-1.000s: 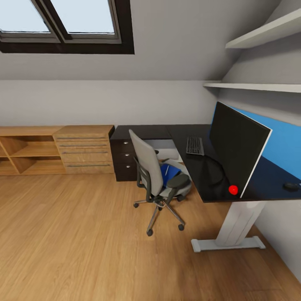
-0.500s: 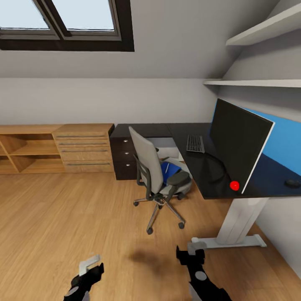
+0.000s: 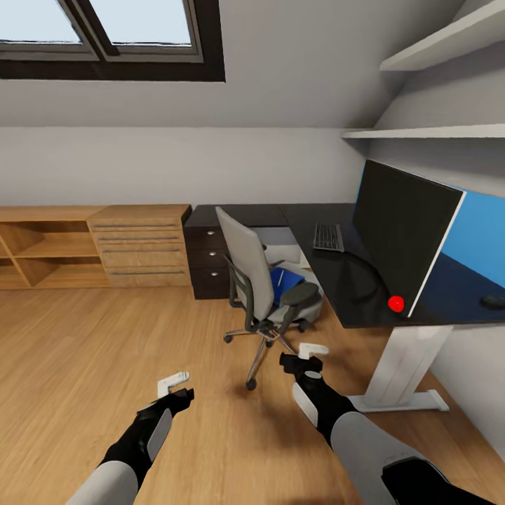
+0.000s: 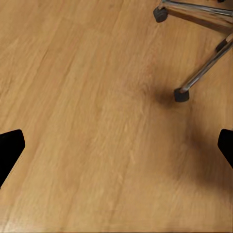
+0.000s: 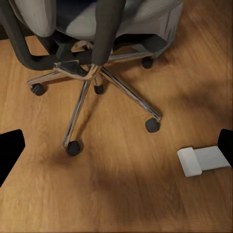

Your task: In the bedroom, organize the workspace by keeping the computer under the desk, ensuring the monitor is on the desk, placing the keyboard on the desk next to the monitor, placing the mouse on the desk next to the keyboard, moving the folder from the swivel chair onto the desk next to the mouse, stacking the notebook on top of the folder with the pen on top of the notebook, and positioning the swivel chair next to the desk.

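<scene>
The swivel chair stands on the wood floor with its back turned from the black desk, its chrome star base close ahead of my right gripper. The blue folder lies on its seat. On the desk stand the monitor, the keyboard and, far right, the mouse. A pale grey box, the computer, sits under the desk behind the chair. The notebook and pen are out of view. My left gripper and right gripper hang open over the floor, holding nothing.
Light wooden low cabinets line the back wall at the left. The desk's white foot lies on the floor just right of my right gripper. Wall shelves hang above the desk. Open wood floor stretches to the left.
Both arms have come up and stretched forward toward the chair. The camera has shifted slightly, so the room sits a little higher in the picture.
</scene>
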